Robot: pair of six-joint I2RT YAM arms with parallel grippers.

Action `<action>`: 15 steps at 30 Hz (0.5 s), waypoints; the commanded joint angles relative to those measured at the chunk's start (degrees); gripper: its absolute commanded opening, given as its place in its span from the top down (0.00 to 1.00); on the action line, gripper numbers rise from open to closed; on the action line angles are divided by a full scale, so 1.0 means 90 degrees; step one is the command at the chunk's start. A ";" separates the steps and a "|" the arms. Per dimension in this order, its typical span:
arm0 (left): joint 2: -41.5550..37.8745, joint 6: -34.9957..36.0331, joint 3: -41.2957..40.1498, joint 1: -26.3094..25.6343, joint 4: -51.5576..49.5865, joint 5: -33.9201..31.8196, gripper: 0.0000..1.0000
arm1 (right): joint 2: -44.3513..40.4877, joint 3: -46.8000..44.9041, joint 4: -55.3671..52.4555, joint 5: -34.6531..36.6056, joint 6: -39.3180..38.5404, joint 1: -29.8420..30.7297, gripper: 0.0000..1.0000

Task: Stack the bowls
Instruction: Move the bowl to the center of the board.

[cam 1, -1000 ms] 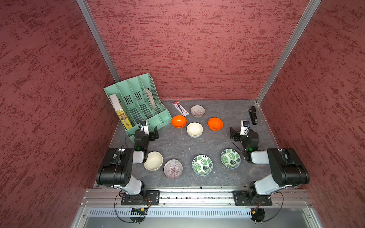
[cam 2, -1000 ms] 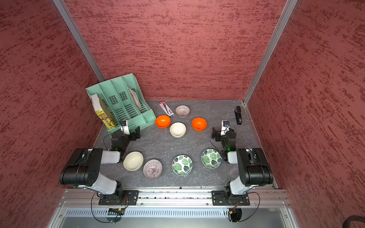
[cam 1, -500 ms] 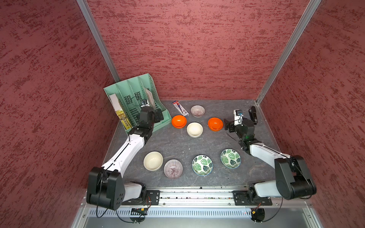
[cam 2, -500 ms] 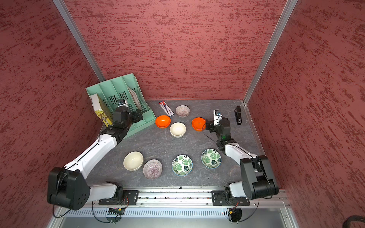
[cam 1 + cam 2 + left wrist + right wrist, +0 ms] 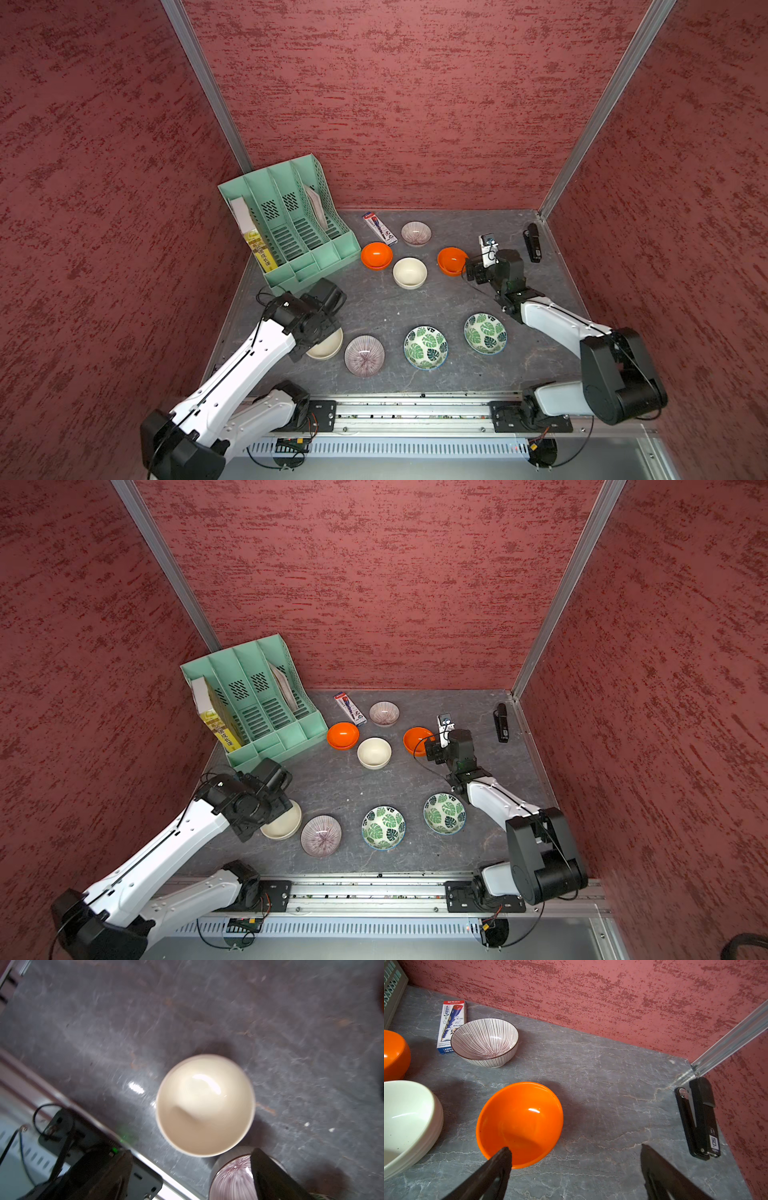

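Here cream bowl [image 5: 204,1105] plain, glossy; orange bowl [image 5: 520,1124] shiny, upright.

Desk clutter along the far edge of a grey marbled table [image 5: 415,307]
A mint-green file organiser [image 5: 291,224] was set in the far left corner. A yellow-printed box [image 5: 258,248] was held in its leftmost slot and papers [image 5: 313,205] in its rightmost. A red, white and blue pencil box [image 5: 379,227] was laid flat just right of it, and a black stapler [image 5: 532,243] was laid in the far right corner. The table was enclosed by red textured walls [image 5: 395,104].
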 commanded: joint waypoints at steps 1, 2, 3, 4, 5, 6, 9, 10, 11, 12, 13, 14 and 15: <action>-0.0144 -0.1440 -0.0364 -0.0210 -0.0948 0.0268 0.09 | -0.0103 0.0105 -0.0089 0.0104 -0.0075 0.0068 0.02; -0.0165 -0.1474 -0.0488 -0.0253 -0.0884 0.0358 0.10 | -0.0095 0.0080 -0.0048 0.0116 -0.0082 0.0078 0.01; -0.0173 -0.1556 -0.0624 -0.0279 -0.0813 0.0411 0.10 | -0.0093 0.0051 -0.0006 0.0140 -0.0073 0.0085 0.01; -0.0166 -0.1579 -0.0730 -0.0275 -0.0670 0.0420 0.10 | -0.0093 0.0022 0.0023 0.0142 -0.0077 0.0089 0.01; -0.0143 -0.1558 -0.0786 -0.0260 -0.0520 0.0408 0.11 | -0.0102 -0.0002 0.0058 0.0138 -0.0073 0.0100 0.02; -0.0078 -0.1530 -0.0829 -0.0254 -0.0360 0.0390 0.12 | -0.0103 -0.0020 0.0086 0.0129 -0.0063 0.0100 0.02; 0.0164 -0.1459 -0.0801 -0.0213 -0.0002 0.0216 0.15 | -0.0070 -0.0018 0.0099 0.0071 -0.0040 0.0104 0.02; 0.0241 -0.1453 -0.0764 -0.0183 0.0063 0.0126 0.15 | -0.0060 -0.0009 0.0098 0.0047 -0.0037 0.0113 0.02; 0.0271 -0.1441 -0.0732 -0.0156 0.0132 0.0047 0.15 | -0.0049 -0.0016 0.0112 0.0034 -0.0029 0.0130 0.02; 0.0262 -0.1414 -0.0713 -0.0108 0.0187 -0.0003 0.15 | -0.0024 -0.0017 0.0108 0.0029 -0.0031 0.0144 0.01; 0.0253 -0.1380 -0.0722 -0.0061 0.0254 -0.0024 0.16 | -0.0017 -0.0017 0.0112 0.0028 -0.0036 0.0153 0.02; 0.0241 -0.1298 -0.0756 0.0065 0.0341 0.0007 0.17 | 0.0005 -0.0017 0.0112 0.0033 -0.0030 0.0163 0.02; 0.0251 -0.1192 -0.0806 0.0202 0.0438 0.0072 0.17 | 0.0029 -0.0012 0.0115 0.0039 -0.0031 0.0166 0.02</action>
